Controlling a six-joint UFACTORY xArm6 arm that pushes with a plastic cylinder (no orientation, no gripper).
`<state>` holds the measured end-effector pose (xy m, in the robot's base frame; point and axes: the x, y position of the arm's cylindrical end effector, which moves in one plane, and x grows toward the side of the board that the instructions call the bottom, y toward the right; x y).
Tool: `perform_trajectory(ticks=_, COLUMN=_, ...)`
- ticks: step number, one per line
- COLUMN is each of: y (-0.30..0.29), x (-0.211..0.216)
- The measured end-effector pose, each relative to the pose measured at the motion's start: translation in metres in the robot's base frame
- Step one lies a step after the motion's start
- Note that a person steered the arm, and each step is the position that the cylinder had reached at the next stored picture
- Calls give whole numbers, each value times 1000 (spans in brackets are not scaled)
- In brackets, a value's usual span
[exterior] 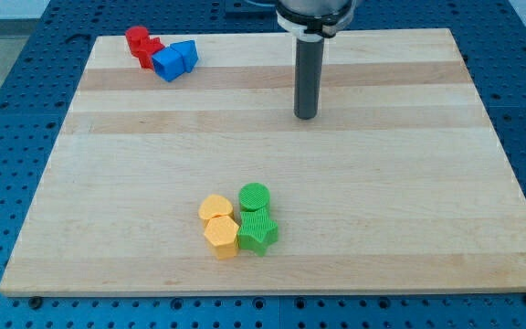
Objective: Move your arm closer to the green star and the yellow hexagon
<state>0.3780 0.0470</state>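
Camera view shows your tip point(306, 115) bare, touching nothing, well above the ridged green plastic star point(257, 231) touching the yellow plastic hexagon point(221, 237) near the wooden tabletop's point(409, 210) bottom; both probably light, rigid, easily slid.

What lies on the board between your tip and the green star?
In the camera view, only the green cylinder lies between my tip and the green star, touching the star.

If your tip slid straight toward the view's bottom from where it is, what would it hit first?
Probably nothing. My tip sits to the right of the green cylinder and green star, so that line looks free to the board's edge, though depth is uncertain.
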Motion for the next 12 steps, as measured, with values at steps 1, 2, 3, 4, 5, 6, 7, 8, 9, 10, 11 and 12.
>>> perform_trajectory(ticks=1, y=19, x=15)
perform_trajectory(ticks=2, y=49, x=33)
perform_trajectory(ticks=3, y=76, x=55)
perform_trajectory(ticks=4, y=78, x=89)
perform_trajectory(ticks=5, y=89, x=112)
perform_trajectory(ticks=6, y=93, x=113)
perform_trajectory(ticks=7, y=78, x=105)
perform_trajectory(ticks=8, y=62, x=103)
perform_trajectory(ticks=9, y=55, x=111)
perform_trajectory(ticks=10, y=41, x=124)
perform_trajectory(ticks=11, y=32, x=140)
perform_trajectory(ticks=12, y=3, x=163)
